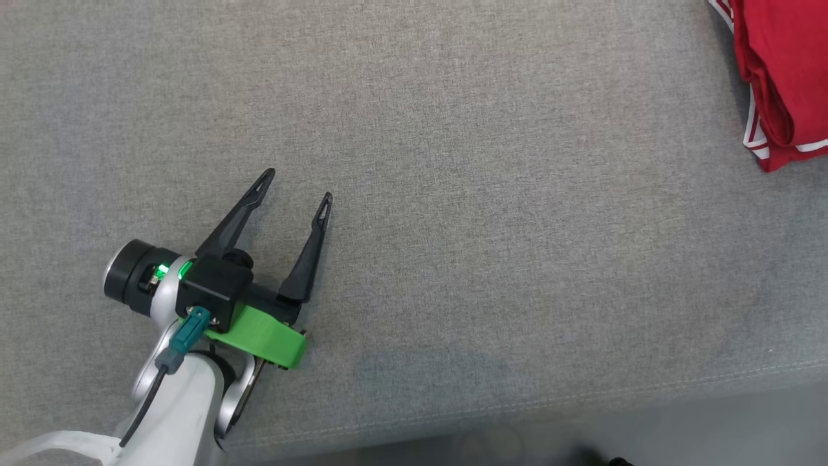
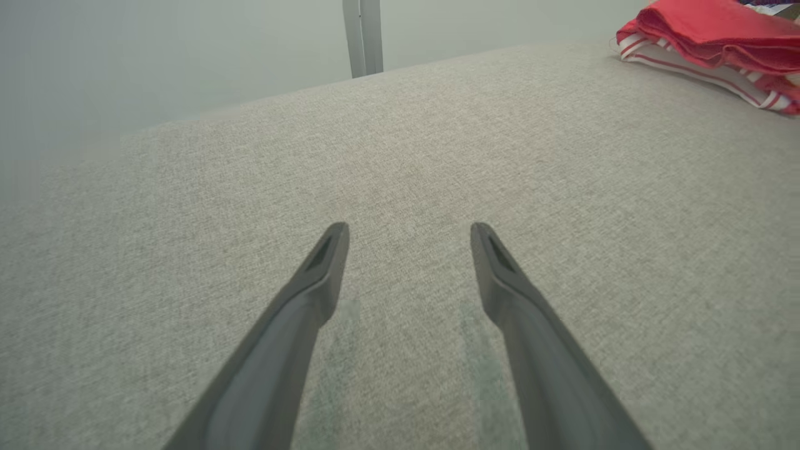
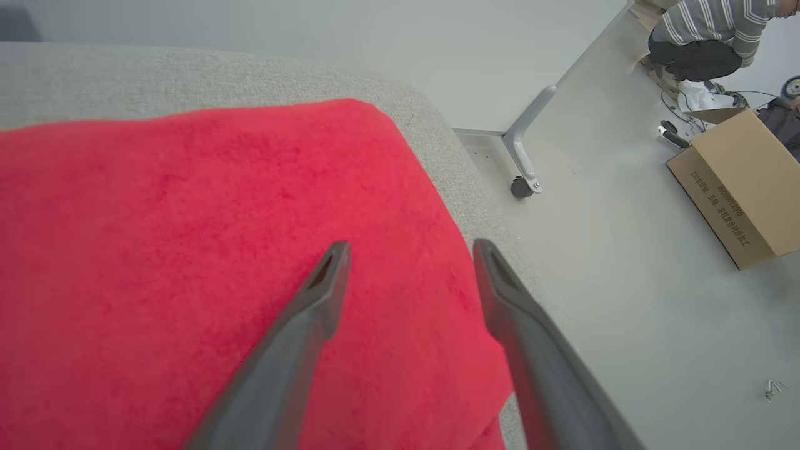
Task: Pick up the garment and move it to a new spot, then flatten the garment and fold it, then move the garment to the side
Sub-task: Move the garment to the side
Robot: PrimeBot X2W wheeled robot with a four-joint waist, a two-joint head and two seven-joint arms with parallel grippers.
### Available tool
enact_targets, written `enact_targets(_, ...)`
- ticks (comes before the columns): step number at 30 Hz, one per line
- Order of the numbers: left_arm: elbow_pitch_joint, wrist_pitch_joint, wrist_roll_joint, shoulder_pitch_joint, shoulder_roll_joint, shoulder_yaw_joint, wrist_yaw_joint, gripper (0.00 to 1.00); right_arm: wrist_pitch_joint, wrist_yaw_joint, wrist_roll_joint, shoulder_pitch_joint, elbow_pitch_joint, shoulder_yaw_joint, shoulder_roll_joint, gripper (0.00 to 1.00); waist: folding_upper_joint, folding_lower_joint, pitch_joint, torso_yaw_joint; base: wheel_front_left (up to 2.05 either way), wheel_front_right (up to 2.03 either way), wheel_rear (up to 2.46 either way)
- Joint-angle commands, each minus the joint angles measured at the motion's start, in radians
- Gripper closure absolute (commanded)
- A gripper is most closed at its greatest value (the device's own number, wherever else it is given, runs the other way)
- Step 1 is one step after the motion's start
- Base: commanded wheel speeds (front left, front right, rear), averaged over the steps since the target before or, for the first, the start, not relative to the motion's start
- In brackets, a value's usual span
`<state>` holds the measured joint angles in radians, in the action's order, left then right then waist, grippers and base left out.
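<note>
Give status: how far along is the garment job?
Looks done: the red garment lies folded in layers at the far right of the grey surface. In hand: nothing; the right claw hangs open above it, the left claw open over bare surface. Left: probably only clearing the arms away, if that spot counts as the side.

A broad grey woven-fabric surface (image 1: 453, 162) stretches out, with a stitched seam running near its front edge. Beyond it, the pale, smooth floor (image 3: 625, 300) lies under even light. A grey metal leg (image 3: 520, 153) on a dark castor (image 3: 519, 186) stands there, near a brown cardboard box (image 3: 737, 187), some loose cables (image 3: 694, 106) and a crouching person (image 3: 706, 37) in a striped top.
</note>
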<state>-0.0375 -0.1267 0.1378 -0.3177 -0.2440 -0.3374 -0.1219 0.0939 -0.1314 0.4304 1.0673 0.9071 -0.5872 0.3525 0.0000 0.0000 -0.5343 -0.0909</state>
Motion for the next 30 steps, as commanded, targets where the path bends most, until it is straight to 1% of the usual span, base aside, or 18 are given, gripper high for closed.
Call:
enact_targets(1, -0.006, -0.018, 0.009, -0.015, -0.001, -0.007, 0.004, 0.0, -0.022, 0.002, -0.001, 0.008, 0.012, 0.0, -0.005, 0.0, 0.0, 0.0, 0.018, 0.0, 0.0, 0.0, 0.0)
enact_targets(2, -0.01, -0.024, 0.008, -0.017, -0.002, -0.007, 0.005, 0.0, -0.035, 0.002, -0.007, 0.007, 0.015, 0.0, -0.005, 0.0, 0.0, 0.0, 0.027, 0.001, 0.0, 0.0, 0.0)
enact_targets(4, -0.018, -0.038, 0.002, -0.015, 0.001, 0.002, 0.024, 0.0, -0.068, 0.002, -0.006, -0.005, 0.018, 0.01, 0.002, 0.0, 0.0, 0.0, 0.048, 0.001, 0.0, 0.0, 0.0)
enact_targets(5, -0.029, -0.05, 0.008, -0.005, 0.012, 0.022, 0.055, 0.0, -0.107, 0.002, -0.021, -0.019, 0.021, 0.018, -0.002, 0.0, 0.0, 0.0, 0.073, 0.001, 0.0, 0.0, 0.0)
enact_targets(7, -0.037, -0.05, 0.017, 0.003, 0.016, 0.026, 0.061, 0.0, -0.129, 0.002, -0.028, -0.027, 0.02, 0.023, -0.008, 0.0, 0.0, 0.0, 0.086, 0.0, 0.0, 0.0, 0.0)
enact_targets(10, -0.049, -0.069, 0.047, 0.021, 0.04, 0.058, 0.092, 0.0, -0.189, 0.002, -0.056, -0.051, 0.028, 0.053, -0.017, 0.0, 0.0, 0.0, 0.13, 0.001, 0.0, 0.0, 0.0)
enact_targets(12, -0.062, -0.078, 0.065, 0.033, 0.05, 0.075, 0.109, 0.0, -0.229, 0.002, -0.088, -0.074, 0.038, 0.075, -0.022, 0.0, 0.0, 0.0, 0.163, 0.004, 0.0, 0.0, 0.0)
enact_targets(13, -0.073, -0.075, 0.078, 0.041, 0.056, 0.077, 0.108, 0.0, -0.251, 0.002, -0.106, -0.086, 0.042, 0.086, -0.028, 0.0, 0.0, 0.0, 0.182, 0.006, 0.0, 0.0, 0.0)
enact_targets(14, -0.083, -0.073, 0.083, 0.047, 0.059, 0.085, 0.117, 0.0, -0.27, 0.002, -0.122, -0.097, 0.045, 0.094, -0.031, 0.0, 0.0, 0.0, 0.199, 0.007, 0.0, 0.0, 0.0)
enact_targets(17, -0.11, -0.079, 0.107, 0.07, 0.065, 0.113, 0.142, 0.0, -0.314, 0.002, -0.171, -0.138, 0.046, 0.126, -0.057, 0.0, 0.0, 0.0, 0.255, 0.006, 0.0, 0.0, 0.0)
enact_targets(24, -0.156, -0.085, 0.156, 0.132, 0.08, 0.171, 0.197, 0.0, -0.347, 0.002, -0.269, -0.265, 0.005, 0.221, -0.135, 0.0, 0.0, 0.0, 0.381, 0.023, 0.0, 0.0, 0.0)
enact_targets(30, -0.167, -0.083, 0.205, 0.201, 0.093, 0.212, 0.226, 0.0, -0.353, 0.002, -0.344, -0.394, -0.074, 0.325, -0.201, 0.0, 0.0, 0.0, 0.476, 0.042, 0.0, 0.0, 0.0)
